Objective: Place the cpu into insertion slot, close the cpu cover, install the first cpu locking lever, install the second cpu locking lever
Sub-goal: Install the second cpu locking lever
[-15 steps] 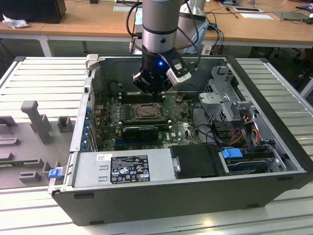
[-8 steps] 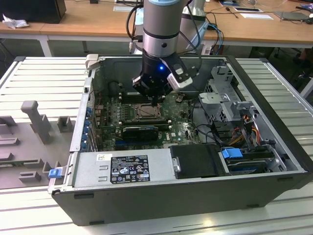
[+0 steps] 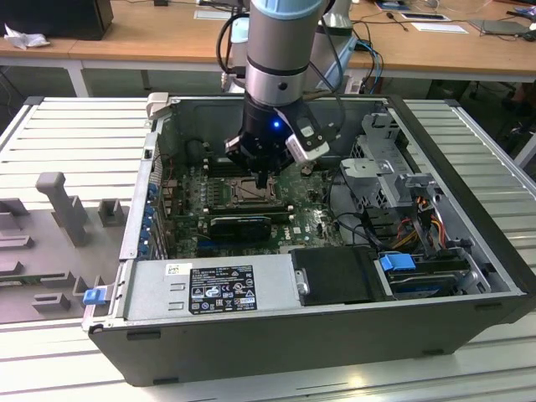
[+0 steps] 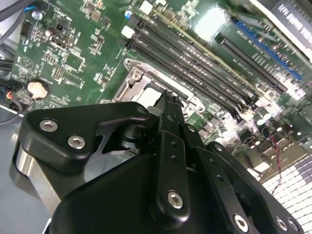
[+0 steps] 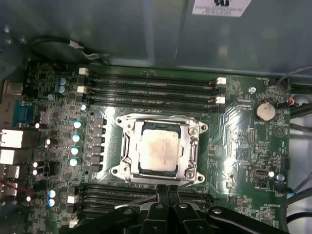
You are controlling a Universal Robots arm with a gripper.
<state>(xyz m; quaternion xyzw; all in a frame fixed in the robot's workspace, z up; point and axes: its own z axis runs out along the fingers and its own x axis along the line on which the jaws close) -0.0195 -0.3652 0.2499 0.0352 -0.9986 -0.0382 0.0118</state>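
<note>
The cpu (image 5: 157,152), a pale silver-beige square, lies flat in the insertion slot (image 5: 127,146) on the green motherboard. The grey metal cpu cover (image 5: 161,122) lies down over it, framing the chip through its window. My gripper (image 5: 168,189) hangs just above one edge of the socket with its two black fingers pressed together, and I see nothing held between them. In the second wrist view the gripper (image 4: 168,97) points down at the chip (image 4: 146,95). In the exterior view the gripper (image 3: 261,180) stands over the socket (image 3: 244,191) inside the open computer case.
Long black memory slots (image 5: 151,87) run on both sides of the socket. A black expansion card (image 3: 241,224) lies just in front, then the power supply (image 3: 209,289). A drive cage (image 3: 394,167) and cables fill the exterior view's right. Case walls enclose the board.
</note>
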